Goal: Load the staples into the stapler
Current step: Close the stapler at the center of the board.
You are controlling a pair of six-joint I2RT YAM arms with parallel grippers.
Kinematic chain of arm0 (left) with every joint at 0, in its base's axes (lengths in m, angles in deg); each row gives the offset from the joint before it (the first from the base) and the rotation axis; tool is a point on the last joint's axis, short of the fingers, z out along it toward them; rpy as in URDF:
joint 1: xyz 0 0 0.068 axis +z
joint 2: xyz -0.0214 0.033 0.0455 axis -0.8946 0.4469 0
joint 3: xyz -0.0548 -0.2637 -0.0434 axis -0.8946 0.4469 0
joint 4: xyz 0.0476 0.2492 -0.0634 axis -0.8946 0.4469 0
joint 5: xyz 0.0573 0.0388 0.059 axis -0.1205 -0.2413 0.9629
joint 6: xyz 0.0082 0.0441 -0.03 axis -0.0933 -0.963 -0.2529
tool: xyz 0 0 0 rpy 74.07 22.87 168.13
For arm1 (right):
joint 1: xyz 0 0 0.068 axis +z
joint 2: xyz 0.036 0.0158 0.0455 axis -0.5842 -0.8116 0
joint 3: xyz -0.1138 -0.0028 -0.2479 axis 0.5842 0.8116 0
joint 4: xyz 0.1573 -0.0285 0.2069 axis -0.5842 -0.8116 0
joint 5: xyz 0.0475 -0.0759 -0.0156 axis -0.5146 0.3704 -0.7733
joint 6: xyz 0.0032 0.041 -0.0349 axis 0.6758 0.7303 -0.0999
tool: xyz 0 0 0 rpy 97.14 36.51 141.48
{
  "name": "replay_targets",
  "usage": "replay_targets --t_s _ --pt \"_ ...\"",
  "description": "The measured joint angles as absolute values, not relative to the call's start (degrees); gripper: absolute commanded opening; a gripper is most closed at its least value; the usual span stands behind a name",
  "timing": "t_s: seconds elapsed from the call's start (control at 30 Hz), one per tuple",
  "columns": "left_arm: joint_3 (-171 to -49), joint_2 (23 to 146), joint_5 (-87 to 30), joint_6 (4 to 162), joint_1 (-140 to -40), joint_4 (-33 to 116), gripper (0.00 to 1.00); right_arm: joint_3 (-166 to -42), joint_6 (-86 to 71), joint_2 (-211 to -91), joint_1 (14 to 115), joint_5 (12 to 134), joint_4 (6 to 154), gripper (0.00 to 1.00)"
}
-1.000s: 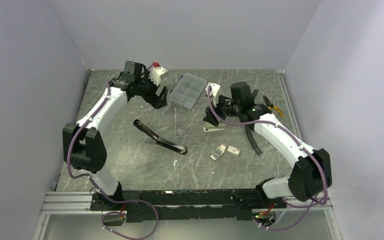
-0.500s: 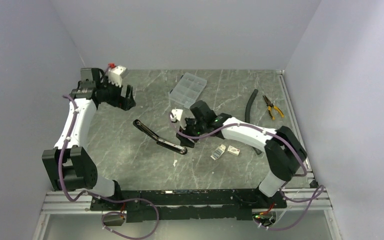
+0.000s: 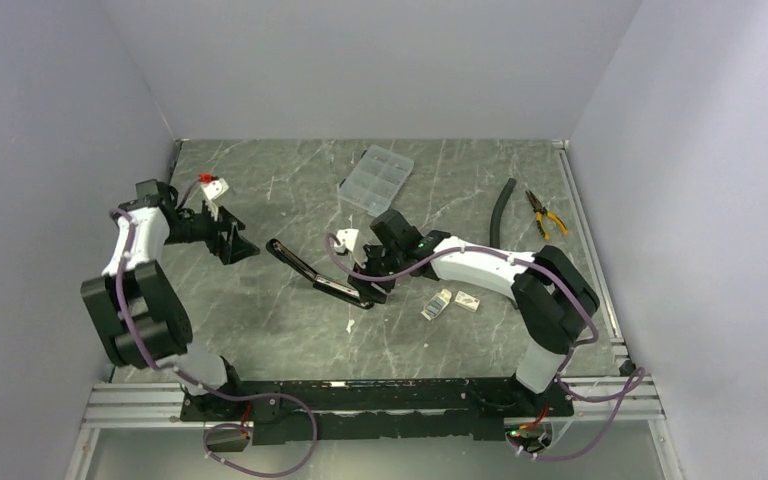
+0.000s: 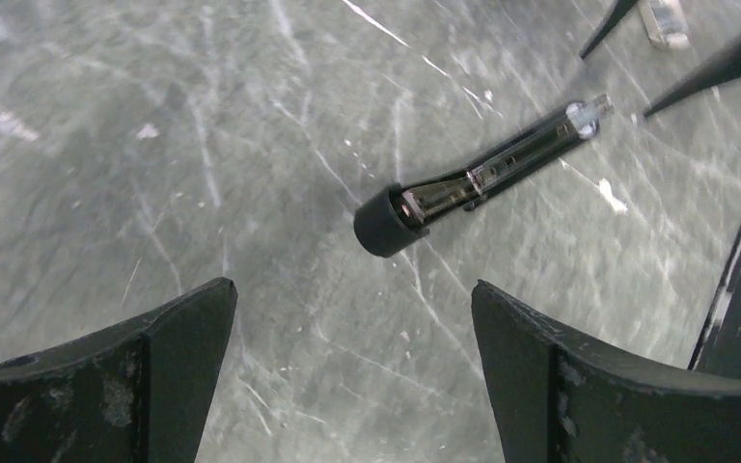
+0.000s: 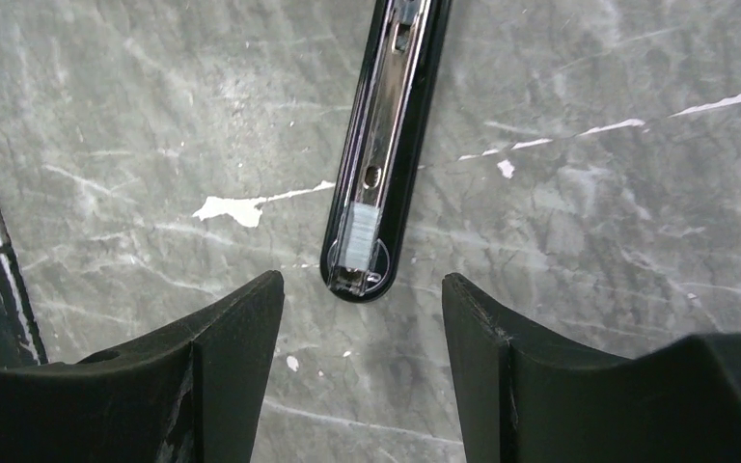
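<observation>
The right gripper (image 5: 362, 280) hangs with its fingers (image 5: 222, 367) spread. The rounded end of the long black stapler (image 5: 391, 145), folded out flat on the grey marbled table (image 3: 260, 330), shows in the gap between their tips and touches neither. The left gripper (image 4: 352, 289) is spread wide too, with only bare table between its fingers. The stapler's other, capped end lies ahead of them, well apart.

The staple box (image 3: 438, 303), small white cardboard, lies in two pieces just beside each other on the table. It is near the right fingers, on the side away from the stapler. Which piece is sleeve and which tray cannot be told. Far beyond the right fingers sits a clear plastic compartment case (image 3: 375, 180). A curved black hose (image 3: 501, 208) and yellow-handled pliers (image 3: 545, 214) lie well off on the staple box's side. Nothing lies between either gripper and the stapler.

Only the overhead view shows the case, hose and pliers. It also shows the stapler stretching from one gripper toward the other. The right wrist view shows the stapler's open metal channel, with a short pale ribbed piece (image 5: 357, 231) near the rounded end. Whether that piece is a strip of staples cannot be told. The left wrist view alone shows the glossy metal along the stapler's capped end.
</observation>
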State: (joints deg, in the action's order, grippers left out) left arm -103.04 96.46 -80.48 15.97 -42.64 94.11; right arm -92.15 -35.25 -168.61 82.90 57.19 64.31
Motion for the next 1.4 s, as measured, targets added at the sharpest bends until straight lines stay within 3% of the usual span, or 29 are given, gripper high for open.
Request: replay_targets --t_s 0.2,0.33,0.83,1.2,1.4 --pt "-107.6 109.2 -84.3 -7.8 -42.1 106.3 0.97 -90.4 -35.7 -168.2 82.4 56.9 64.2 0.57" --pt "-107.6 109.9 -84.2 -11.4 -42.1 107.2 0.97 -90.7 -35.4 -168.3 81.7 56.8 64.2 0.51" --pt "-100.5 95.8 -79.8 -2.2 -42.5 91.6 0.97 -98.6 -34.4 -175.4 80.5 55.1 63.3 0.44" --pt "-100.6 95.6 -77.2 2.4 -44.3 87.8 0.97 -98.7 -34.7 -176.8 81.0 54.9 62.3 0.42" --pt "-102.6 98.3 -77.3 -3.1 -44.9 91.3 0.97 -98.7 -35.0 -176.8 81.3 55.1 62.3 0.42"
